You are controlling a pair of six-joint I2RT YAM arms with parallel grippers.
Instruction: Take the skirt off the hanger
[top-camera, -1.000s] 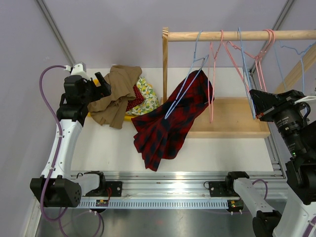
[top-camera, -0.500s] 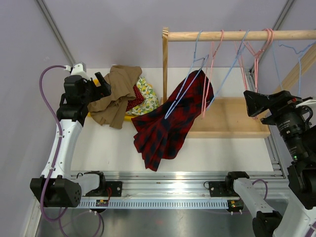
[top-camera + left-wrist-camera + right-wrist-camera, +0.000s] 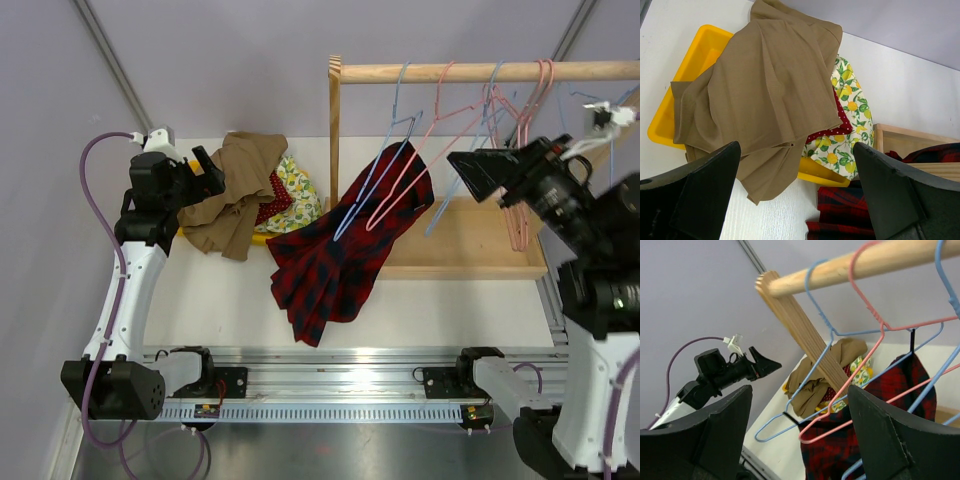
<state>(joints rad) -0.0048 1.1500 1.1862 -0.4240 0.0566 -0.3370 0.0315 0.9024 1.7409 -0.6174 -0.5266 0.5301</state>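
Right gripper (image 3: pixel 800 390) stands wide open and empty beside the rail (image 3: pixel 500 72); left gripper (image 3: pixel 795 150) gapes empty over the yellow tray (image 3: pixel 670 125). Skirt (image 3: pixel 340 250) droops from its hanger (image 3: pixel 385 173) onto the table (image 3: pixel 220 290). It looks soft, light and floppy, so pinch a bunched fold near the waistband.

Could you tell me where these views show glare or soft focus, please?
Top external: glare on the metal rail; the skirt is sharp. Left wrist: tan cloth crisp, fingers dark and soft. Right wrist: fingers likewise dark.
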